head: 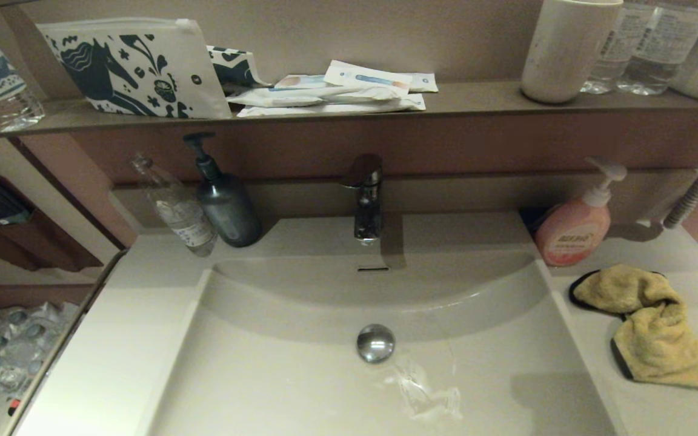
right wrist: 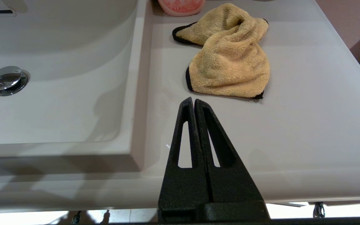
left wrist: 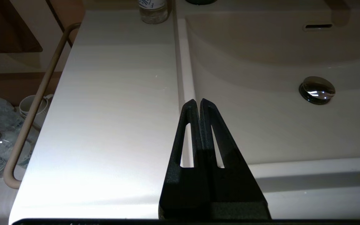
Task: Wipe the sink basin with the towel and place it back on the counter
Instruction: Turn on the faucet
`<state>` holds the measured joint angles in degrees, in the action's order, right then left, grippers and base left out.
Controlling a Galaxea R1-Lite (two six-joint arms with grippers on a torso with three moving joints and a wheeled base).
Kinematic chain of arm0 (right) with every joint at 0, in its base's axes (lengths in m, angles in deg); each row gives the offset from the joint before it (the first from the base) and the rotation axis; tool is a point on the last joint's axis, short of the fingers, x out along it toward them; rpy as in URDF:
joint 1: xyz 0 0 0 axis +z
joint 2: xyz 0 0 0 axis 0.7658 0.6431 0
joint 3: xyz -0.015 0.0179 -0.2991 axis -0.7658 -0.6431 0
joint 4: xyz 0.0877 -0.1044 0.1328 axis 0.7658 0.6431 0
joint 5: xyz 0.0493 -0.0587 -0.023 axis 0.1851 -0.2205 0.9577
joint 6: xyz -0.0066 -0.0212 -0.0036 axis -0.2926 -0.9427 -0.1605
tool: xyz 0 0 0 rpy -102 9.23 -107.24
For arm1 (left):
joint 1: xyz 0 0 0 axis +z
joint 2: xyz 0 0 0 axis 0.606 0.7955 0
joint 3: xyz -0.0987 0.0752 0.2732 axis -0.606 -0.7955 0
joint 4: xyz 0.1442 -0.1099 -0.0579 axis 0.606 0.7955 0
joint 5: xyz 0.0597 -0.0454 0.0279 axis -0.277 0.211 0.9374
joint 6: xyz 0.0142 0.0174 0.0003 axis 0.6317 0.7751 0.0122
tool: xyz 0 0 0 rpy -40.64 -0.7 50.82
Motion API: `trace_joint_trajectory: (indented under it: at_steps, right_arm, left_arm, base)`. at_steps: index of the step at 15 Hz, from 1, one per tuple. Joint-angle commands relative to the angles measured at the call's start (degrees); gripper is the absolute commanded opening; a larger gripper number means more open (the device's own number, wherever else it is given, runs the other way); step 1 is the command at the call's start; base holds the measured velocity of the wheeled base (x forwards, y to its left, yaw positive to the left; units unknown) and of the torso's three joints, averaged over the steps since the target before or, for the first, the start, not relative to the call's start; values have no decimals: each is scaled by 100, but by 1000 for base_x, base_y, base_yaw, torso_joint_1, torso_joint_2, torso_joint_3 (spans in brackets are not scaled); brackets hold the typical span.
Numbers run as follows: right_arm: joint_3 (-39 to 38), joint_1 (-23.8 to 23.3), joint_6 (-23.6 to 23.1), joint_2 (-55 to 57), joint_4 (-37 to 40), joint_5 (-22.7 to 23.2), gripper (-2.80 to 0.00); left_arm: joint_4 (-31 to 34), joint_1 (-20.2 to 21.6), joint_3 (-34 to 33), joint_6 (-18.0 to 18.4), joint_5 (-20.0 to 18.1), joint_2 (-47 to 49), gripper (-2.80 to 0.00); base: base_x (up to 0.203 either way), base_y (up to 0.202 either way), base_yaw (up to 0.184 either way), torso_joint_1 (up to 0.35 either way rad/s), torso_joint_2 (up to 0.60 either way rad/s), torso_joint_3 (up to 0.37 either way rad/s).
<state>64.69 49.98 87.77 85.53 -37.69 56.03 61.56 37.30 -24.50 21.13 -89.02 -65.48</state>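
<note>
The mustard-yellow towel (head: 646, 321) with black edging lies crumpled on the off-white counter (head: 676, 412) right of the sink basin (head: 300, 375), in front of the pink soap bottle (head: 573, 233). In the right wrist view the towel (right wrist: 230, 59) lies just beyond my right gripper (right wrist: 193, 100), which is shut, empty and above the counter (right wrist: 292, 134). My left gripper (left wrist: 197, 101) is shut and empty over the basin's left rim, with the chrome drain plug (left wrist: 317, 90) off to one side. White smears (head: 428, 393) mark the basin floor near the drain plug (head: 375, 343). Neither gripper shows in the head view.
A chrome tap (head: 366, 200) stands behind the basin. A dark pump bottle (head: 226, 200) and a clear bottle (head: 176, 206) stand at the back left. The brown-grey shelf (head: 476, 97) above holds a pouch, packets, a cup and bottles. A rail (left wrist: 33, 106) runs along the counter's left edge.
</note>
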Motion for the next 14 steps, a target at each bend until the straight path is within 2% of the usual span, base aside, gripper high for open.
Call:
trace_joint_trajectory:
  at_steps: [1,5,9,14]
  right_arm:
    - [0,5,3,9,-1,1,-280]
    - [2,8,-4,9,-1,1,-280]
    - [-4,9,3,9,-1,1,-280]
    - [2,2,1,9,-1,1,-280]
  left_arm:
    - [16,0,55,6,-49,17,-280]
    - [17,0,526,35,-229,525,-280]
    - [21,-79,1053,72,-451,2036,-280]
    - [-171,-183,1791,599,-740,3732,-280]
  base:
    - [0,0,0,0,0,0]
    - [0,0,0,0,0,0]
    - [0,0,0,0,0,0]
    - [0,0,0,0,0,0]
